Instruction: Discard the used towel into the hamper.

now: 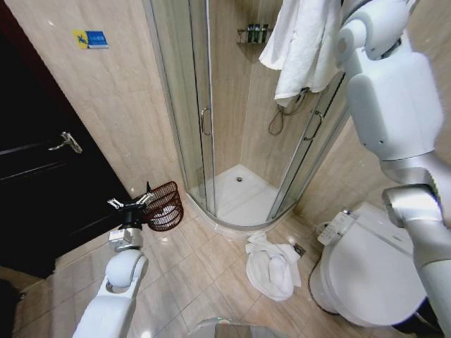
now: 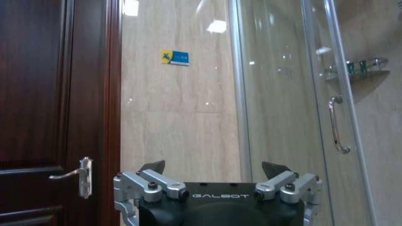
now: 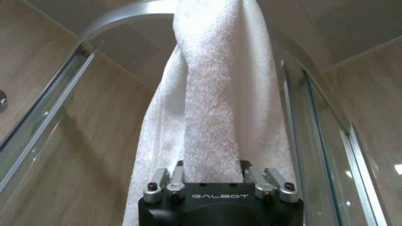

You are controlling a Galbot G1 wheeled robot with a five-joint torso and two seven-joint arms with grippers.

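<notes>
Door (image 1: 42,176), dark, far left of frame. Left gripper (image 1: 131,203), lower left, jaws wide apart and empty, parked just beside the hamper (image 1: 165,206), which leans at the shower (image 1: 211,105) base. Towel (image 1: 273,267), crumpled on floor, lower centre. Hanging towel (image 3: 213,117), upper right; right gripper (image 3: 212,175) closing on it near its top, apparently to pull it down. Toilet (image 1: 366,267), lower right.

A: What did the black-and-silver left gripper (image 2: 213,170) face?
B: A beige tiled wall (image 2: 179,117), fingers spread wide, with a dark wooden door (image 2: 44,108) and a glass shower door (image 2: 285,94) flanking it.
</notes>
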